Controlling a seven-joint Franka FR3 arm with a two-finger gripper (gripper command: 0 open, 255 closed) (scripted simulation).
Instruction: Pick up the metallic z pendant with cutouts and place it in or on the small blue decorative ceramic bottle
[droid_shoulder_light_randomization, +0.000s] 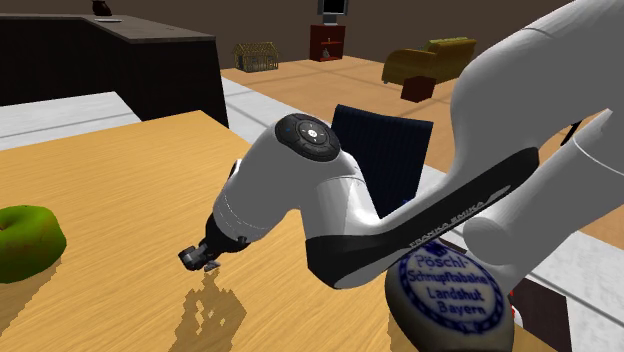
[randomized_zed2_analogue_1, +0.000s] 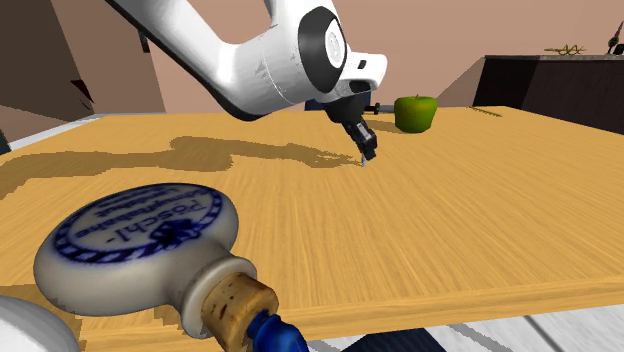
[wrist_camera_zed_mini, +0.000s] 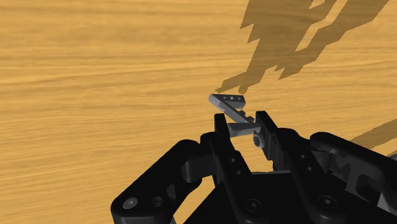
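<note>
The small grey Z-shaped pendant (wrist_camera_zed_mini: 229, 108), with a row of little holes, is clasped between my black fingers at the wooden table top (randomized_zed2_analogue_1: 450, 210). My gripper (wrist_camera_zed_mini: 242, 127) is shut on it, pointing down at the table (droid_shoulder_light_randomization: 203, 262) (randomized_zed2_analogue_1: 364, 152). I cannot tell whether the pendant still touches the wood. The bottle (randomized_zed2_analogue_1: 150, 245) is a flat, round, cream flask with blue lettering and a cork stopper. It lies near the table's front edge in the second exterior view, and close to the stand in the shoulder view (droid_shoulder_light_randomization: 450, 295).
A green apple (droid_shoulder_light_randomization: 25, 240) (randomized_zed2_analogue_1: 417, 112) lies on the table beyond the gripper, away from the bottle. A dark blue chair back (droid_shoulder_light_randomization: 385, 150) stands at the table's far side. A dark counter (droid_shoulder_light_randomization: 120, 55) and a sofa (droid_shoulder_light_randomization: 430, 60) are farther off.
</note>
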